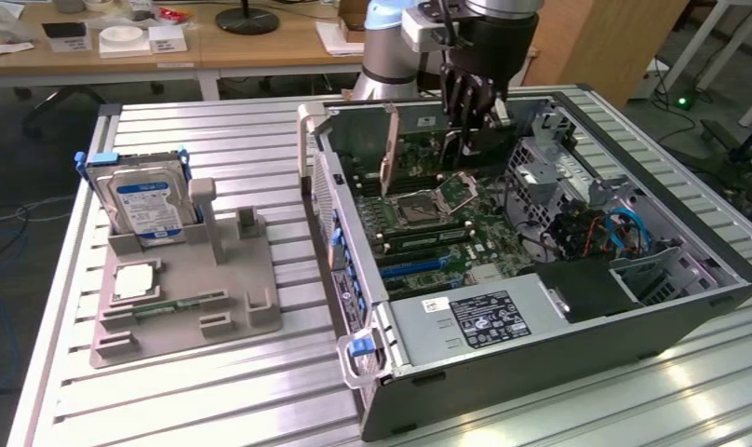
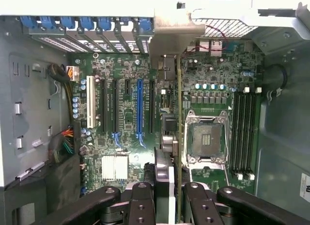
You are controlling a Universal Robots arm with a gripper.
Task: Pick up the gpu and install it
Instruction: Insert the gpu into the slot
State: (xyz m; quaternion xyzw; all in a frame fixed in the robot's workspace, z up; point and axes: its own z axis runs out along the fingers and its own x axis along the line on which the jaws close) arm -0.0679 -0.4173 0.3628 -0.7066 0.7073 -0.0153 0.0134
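Now gripping the gpu [image 2: 170, 40] edge-on with the pincer [image 2: 169, 188] — half-closed around its thin board — above the motherboard [image 2: 126, 113], inside the open case [image 1: 538, 372].

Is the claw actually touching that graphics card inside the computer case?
Touching. The wrist view shows the claw closed on the gpu, which is seen edge-on. The claw presses against both faces of the card with no gap.

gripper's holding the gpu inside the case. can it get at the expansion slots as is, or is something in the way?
Likely yes. The gripper, shut on the gpu, hangs over the motherboard by the expansion slots, which lie bare. The cable bundle sits off by the case wall.
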